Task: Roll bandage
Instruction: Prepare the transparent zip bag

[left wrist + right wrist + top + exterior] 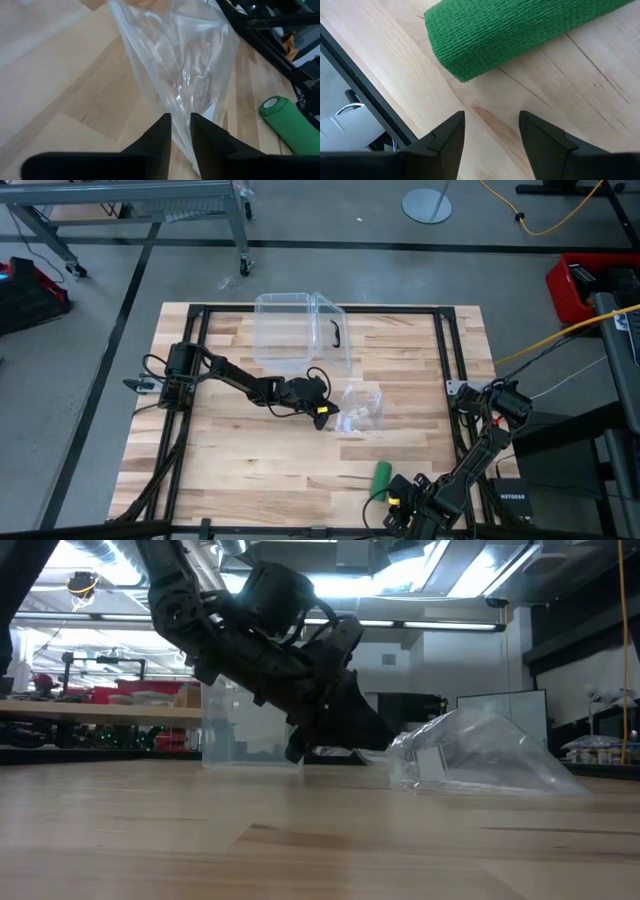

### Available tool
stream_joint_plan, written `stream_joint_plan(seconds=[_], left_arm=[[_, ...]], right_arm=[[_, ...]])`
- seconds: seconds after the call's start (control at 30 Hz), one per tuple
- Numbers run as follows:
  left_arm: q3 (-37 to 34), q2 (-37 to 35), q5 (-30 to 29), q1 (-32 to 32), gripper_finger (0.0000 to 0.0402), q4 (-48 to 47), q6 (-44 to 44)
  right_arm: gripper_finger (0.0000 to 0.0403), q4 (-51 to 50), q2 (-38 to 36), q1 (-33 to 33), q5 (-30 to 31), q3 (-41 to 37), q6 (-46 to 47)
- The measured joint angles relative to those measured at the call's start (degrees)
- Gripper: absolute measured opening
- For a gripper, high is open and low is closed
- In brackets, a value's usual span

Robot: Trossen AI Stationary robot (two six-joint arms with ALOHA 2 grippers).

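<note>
Fingers of the right gripper (490,145) are held apart and empty at the table's near edge, with the bandage (520,35) lying just ahead as a rolled green cylinder, its long axis set across the gap between the 2 fingers. It is far nearer this arm than the left. Farther off, the left gripper (181,137) is nearly closed at the clear plastic wrapper (360,410); whether it is pinched cannot be told. The roll's loose end is hidden.

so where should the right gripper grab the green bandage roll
Across the middle of the bandage, coming down from above with a finger on each long curved side. It lies on its side as a stubby cylinder on the table, nothing touching it, and the open right gripper sits just short of one end.
</note>
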Motion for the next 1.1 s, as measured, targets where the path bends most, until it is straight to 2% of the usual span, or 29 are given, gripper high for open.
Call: stream_joint_plan(seconds=[0.2,0.33,0.73,1.1], left_arm=[[-0.02,1.38,0.81,-0.11,0.0115,0.59,-1.33],[0.91,2.59,0.78,-0.66,0.0127,1.26,-1.2],[3.75,3.42,0.94,-1.57,0.0104,0.24,0.26],[9.67,9.15,1.03,-1.99,0.0086,1.34,1.09]], right_arm=[[0.0191,0.02,0.0,0.0,-0.01,0.0,-0.02],[0.0191,0.04,0.0,0.0,-0.01,0.0,-0.02],[0.0191,0.05,0.0,0.0,-0.01,0.0,-0.04],[0.0191,0.07,0.0,0.0,0.01,0.0,-0.04]])
